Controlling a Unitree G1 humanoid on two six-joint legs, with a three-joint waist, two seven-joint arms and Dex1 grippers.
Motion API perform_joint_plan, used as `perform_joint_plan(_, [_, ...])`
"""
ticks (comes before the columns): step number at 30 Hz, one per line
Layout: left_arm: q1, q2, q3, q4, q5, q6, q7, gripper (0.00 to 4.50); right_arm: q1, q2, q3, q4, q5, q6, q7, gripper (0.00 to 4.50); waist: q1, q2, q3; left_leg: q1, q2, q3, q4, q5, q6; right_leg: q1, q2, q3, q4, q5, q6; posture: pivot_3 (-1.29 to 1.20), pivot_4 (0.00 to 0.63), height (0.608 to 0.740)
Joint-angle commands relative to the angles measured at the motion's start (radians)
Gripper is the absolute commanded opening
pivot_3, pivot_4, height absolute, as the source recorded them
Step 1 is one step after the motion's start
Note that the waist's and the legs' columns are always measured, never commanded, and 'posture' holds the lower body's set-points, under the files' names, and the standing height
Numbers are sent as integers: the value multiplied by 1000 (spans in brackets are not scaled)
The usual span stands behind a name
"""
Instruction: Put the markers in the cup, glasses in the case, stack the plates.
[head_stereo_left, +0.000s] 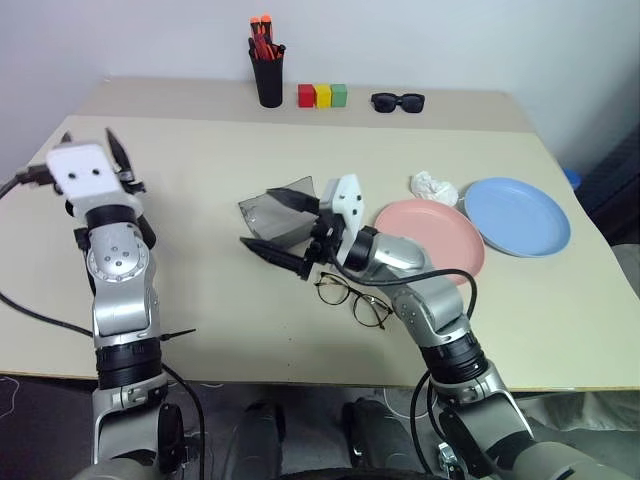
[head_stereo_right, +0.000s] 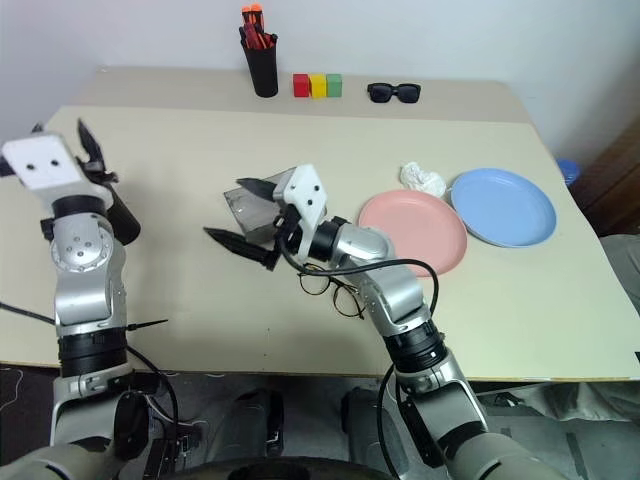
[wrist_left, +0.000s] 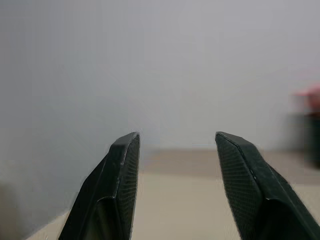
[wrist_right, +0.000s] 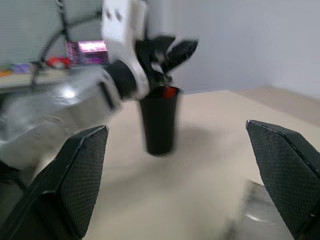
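Note:
My left gripper (head_stereo_left: 90, 140) is raised at the table's left, open and empty. In the right wrist view it hangs just above the black cup (wrist_right: 159, 122), where a red marker end (wrist_right: 169, 92) pokes over the rim. My left forearm hides most of the cup (head_stereo_right: 123, 217) in the eye views. My right gripper (head_stereo_left: 256, 217) is wide open at mid-table, with the open grey case (head_stereo_left: 290, 208) on the table below it. The wire-framed glasses (head_stereo_left: 352, 298) lie just in front of it. The pink plate (head_stereo_left: 432, 238) and blue plate (head_stereo_left: 520, 216) lie side by side to the right.
A tall black pen cup (head_stereo_left: 268, 78) holding orange-capped markers stands at the back. Beside it are red, yellow and green blocks (head_stereo_left: 322, 96) and black sunglasses (head_stereo_left: 398, 101). A crumpled white tissue (head_stereo_left: 434, 186) lies behind the pink plate.

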Motion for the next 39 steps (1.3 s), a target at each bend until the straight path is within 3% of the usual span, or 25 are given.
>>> perform_joint_plan(1, [-44, 54, -120, -76, -153, 202, -276, 4225, 3, -121, -88, -49, -28, 12, 9, 4500, -7, 0, 0, 0, 0, 0, 0, 0, 0, 0, 0, 0, -1, 0, 0, 0, 150, 722])
perform_joint_plan(2, [-48, 74, -150, -83, -182, 264, -335, 4408, 12, -157, -99, -56, -30, 18, 17, 4500, -9, 1, 0, 0, 0, 1, 0, 0, 1, 0, 0, 1, -1, 0, 0, 0, 150, 722])
perform_joint_plan(7, [-59, 158, -301, -82, -277, 527, -571, 4408, 94, -337, -165, -136, -11, 65, 73, 4500, -27, 4, 3, 0, 1, 0, -4, 0, 1, -2, 3, 2, -1, 0, 0, 0, 150, 722])
perform_joint_plan(12, [-119, 159, -349, 27, -282, 628, -631, 4408, 222, -447, -232, -241, 16, 114, 94, 4500, -35, 5, 3, 0, 1, 0, -3, 0, 1, -2, 2, 2, -1, -1, 0, 0, 150, 722])
perform_joint_plan(19, [-177, 184, -440, 149, -228, 622, -736, 4408, 348, -463, -266, -364, 21, 164, 38, 4500, -36, 5, 3, 1, 0, 0, -2, 0, 1, -1, 2, 3, -1, -1, 0, 0, 150, 722])
perform_joint_plan(22, [-191, 183, -462, 194, -202, 603, -762, 3529, 370, -460, -272, -390, 24, 177, 21, 4500, -33, 5, 3, 0, 0, 0, -2, 0, 1, -1, 2, 3, -1, -1, 0, 0, 150, 722])
perform_joint_plan(29, [-207, 176, -478, 260, -153, 530, -814, 58, 400, -462, -275, -416, 30, 186, -3, 4500, -31, 5, 3, 0, 0, 0, -2, 0, 1, -1, 2, 3, -1, -1, 0, 0, 150, 722])
perform_joint_plan(39, [-138, 340, -573, 228, -32, 52, -1129, 18, 393, -455, -246, -417, 39, 181, 3, 4500, -30, 5, 3, 0, 0, 0, -2, 0, 1, -1, 2, 3, -1, -1, -1, 0, 150, 722])
